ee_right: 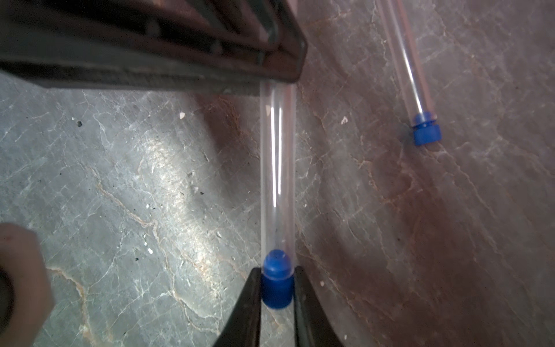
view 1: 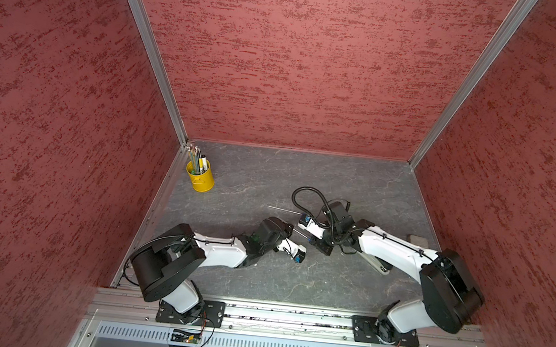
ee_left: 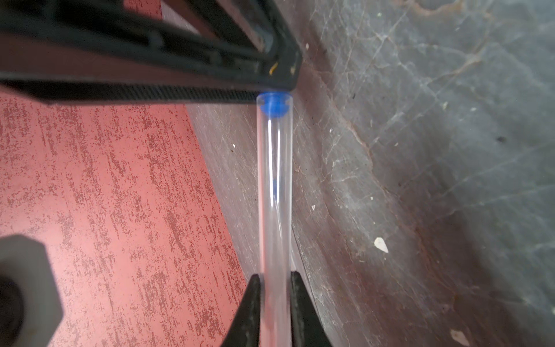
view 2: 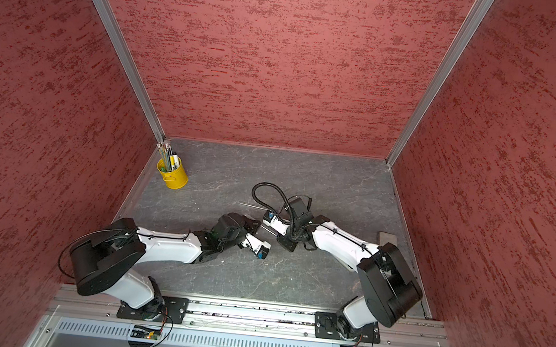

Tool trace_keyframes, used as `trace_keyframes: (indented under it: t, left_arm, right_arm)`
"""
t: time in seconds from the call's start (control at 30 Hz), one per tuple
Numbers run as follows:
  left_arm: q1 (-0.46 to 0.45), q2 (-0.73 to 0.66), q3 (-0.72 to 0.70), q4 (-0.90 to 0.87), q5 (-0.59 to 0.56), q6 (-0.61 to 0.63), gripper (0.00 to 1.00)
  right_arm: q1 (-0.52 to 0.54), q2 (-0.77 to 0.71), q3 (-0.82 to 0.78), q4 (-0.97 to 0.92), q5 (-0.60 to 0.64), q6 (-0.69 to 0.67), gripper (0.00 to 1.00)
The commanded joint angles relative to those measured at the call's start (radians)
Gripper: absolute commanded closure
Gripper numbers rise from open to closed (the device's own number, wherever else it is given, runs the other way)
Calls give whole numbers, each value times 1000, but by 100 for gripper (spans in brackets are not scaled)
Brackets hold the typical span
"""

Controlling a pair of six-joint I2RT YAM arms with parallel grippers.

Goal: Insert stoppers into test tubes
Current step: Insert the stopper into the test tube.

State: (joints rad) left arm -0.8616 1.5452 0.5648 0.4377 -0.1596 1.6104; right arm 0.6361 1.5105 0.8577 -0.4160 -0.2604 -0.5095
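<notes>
The held test tube (ee_left: 274, 195) spans the short gap between the two grippers over the middle of the table (view 1: 259, 283); in both top views it shows only as a thin glinting bar (view 1: 299, 233) (view 2: 266, 229) between the wrists. The left gripper (ee_left: 275, 276) is clamped on the tube, a black fingertip pressed to each side of the glass, at the part farthest from the plugged mouth.

At the other end, the gripped stopper (ee_right: 277, 282) sits with its rounded nose inside the mouth of the tube and its wider cap outside. The right gripper (ee_right: 277, 278) is closed around that cap, its two fingertips lying against the sides. From the left wrist view the same stopper (ee_left: 274, 103) appears at the far end of the tube, right under the long black finger of the right gripper. The two grippers face each other along the tube's length.

The loose test tube (view 1: 283, 209) (view 2: 252, 206) lies flat on the table just beyond the right gripper, toward the far edge and roughly parallel with it. No gripper touches it. In the right wrist view it (ee_right: 405, 54) carries the other stopper (ee_right: 426, 130), pushed into its mouth at the end nearer the right gripper.

A yellow cup (view 1: 200, 177) of pens stands in the far left corner of the table, well apart from both tubes. Small white specks (ee_left: 380, 244) dot the grey surface.
</notes>
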Motion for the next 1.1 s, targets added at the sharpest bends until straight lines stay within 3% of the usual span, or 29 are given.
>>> trace_keyframes:
  t: [0.0,0.37,0.6,1.07]
  left_arm:
    - [-7,13,15,28,16,-1,83]
    - [10,5,5,23,20,-3,83]
    - [20,5,-2,22,22,-7,83]
    - [51,23,-7,0,17,-82,83]
  right_arm:
    - [13,-7,26,14,1,-9,75]
    - [12,-19,20,14,20,-17,59]
    - [12,-37,11,19,38,-21,44]
    - [9,-117,-39,36,124,-34,40]
